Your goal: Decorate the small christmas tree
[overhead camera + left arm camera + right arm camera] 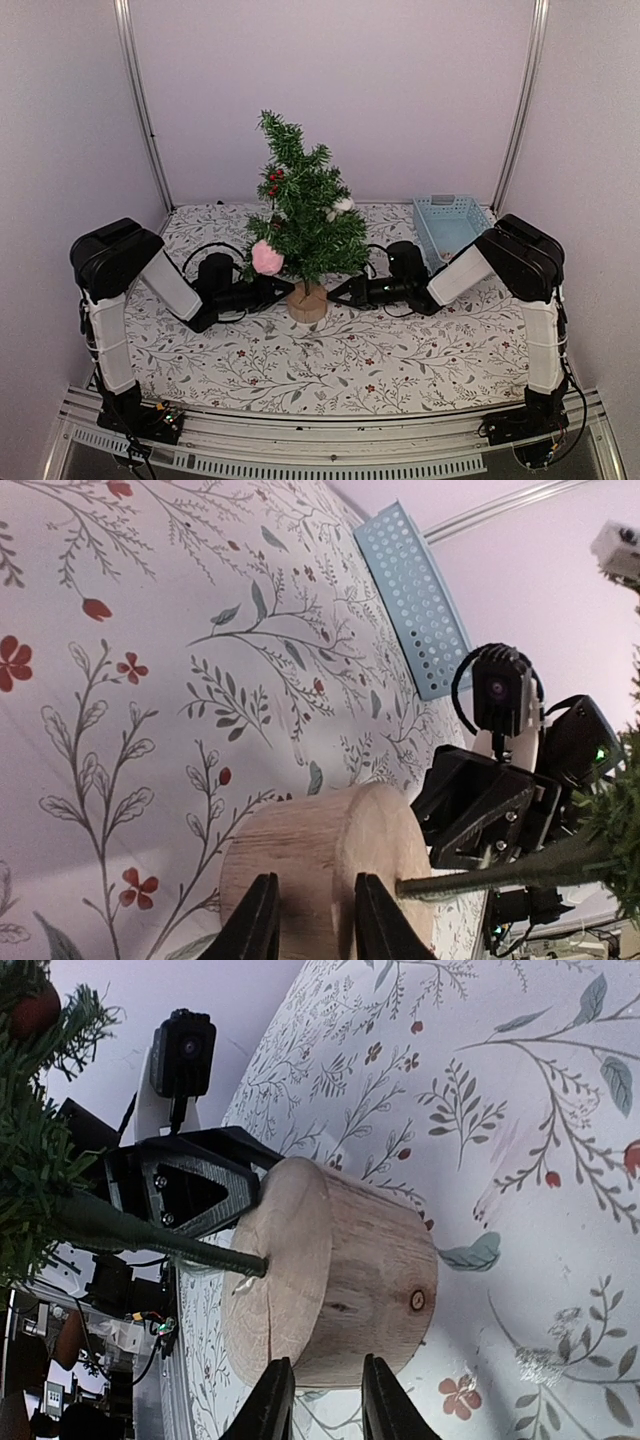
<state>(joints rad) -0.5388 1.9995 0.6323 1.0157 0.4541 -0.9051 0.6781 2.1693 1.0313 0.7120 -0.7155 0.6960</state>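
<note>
The small christmas tree (303,215) stands upright mid-table on its pale wooden stump (307,301). It carries a pink ball (267,257), red berries (273,181) and a white ornament (343,206). My left gripper (288,293) lies low against the stump's left side and my right gripper (333,292) against its right side. In the left wrist view the stump (320,850) fills the space just past my left gripper (315,880), whose jaws stand a little apart, tips at the wood. My right gripper (326,1360) is likewise slightly open at the stump (340,1280), with nothing between its fingers.
A light blue perforated basket (450,225) sits at the back right, beside the right arm. The flowered tablecloth (350,360) covers the table. Walls close in at the back and on both sides.
</note>
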